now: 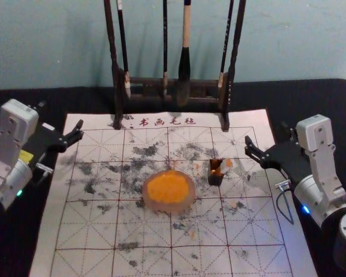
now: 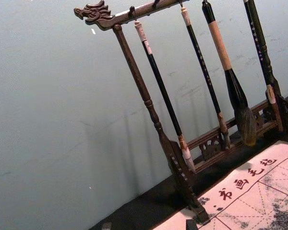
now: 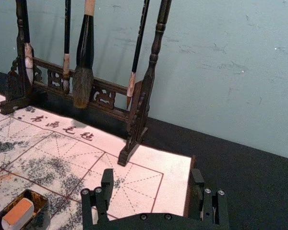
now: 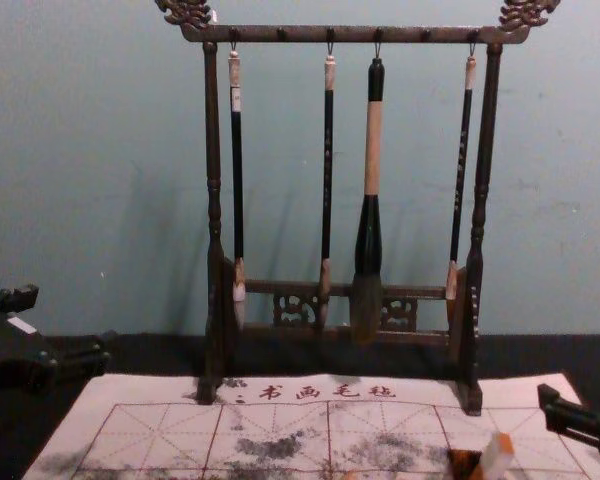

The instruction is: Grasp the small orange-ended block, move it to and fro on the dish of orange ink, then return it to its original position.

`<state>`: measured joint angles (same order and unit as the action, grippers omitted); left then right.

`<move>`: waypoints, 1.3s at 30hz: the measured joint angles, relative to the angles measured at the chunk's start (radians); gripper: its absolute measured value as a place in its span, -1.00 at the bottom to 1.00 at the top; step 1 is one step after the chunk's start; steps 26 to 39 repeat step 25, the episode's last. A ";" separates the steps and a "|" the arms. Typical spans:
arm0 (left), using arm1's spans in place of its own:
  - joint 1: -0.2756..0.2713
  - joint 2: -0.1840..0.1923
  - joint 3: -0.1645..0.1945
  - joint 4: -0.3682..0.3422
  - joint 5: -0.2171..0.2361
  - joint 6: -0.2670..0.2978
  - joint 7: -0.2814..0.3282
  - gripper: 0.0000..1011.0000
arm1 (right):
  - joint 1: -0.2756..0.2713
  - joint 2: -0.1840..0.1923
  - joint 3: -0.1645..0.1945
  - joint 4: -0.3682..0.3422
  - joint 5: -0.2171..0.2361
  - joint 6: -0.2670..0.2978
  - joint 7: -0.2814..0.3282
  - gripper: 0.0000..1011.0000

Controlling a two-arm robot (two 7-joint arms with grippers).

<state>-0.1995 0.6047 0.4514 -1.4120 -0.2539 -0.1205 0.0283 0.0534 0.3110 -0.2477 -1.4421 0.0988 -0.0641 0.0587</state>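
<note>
R gripper (image 1: 267, 134) at mat's (image 1: 92, 234) R edge, fingers apart. Orange-ended block (image 1: 225, 166) leans in sm. dark box (image 1: 215, 180), near gripper, to its L; ink dish (image 1: 169, 191) farther L. Brush stand (image 4: 360, 34) behind, also L. L gripper (image 1: 61, 114) idle, well apart, by mat's L edge, fingers spread.
</note>
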 joint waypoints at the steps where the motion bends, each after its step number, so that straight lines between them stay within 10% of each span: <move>1: 0.000 0.000 0.000 0.000 0.000 0.000 0.000 0.98 | 0.000 0.000 0.000 -0.001 0.000 0.000 0.000 0.98; 39: 0.000 0.000 0.000 0.000 0.000 0.000 0.000 0.98 | -0.002 0.001 0.001 -0.004 0.001 -0.004 -0.003 0.98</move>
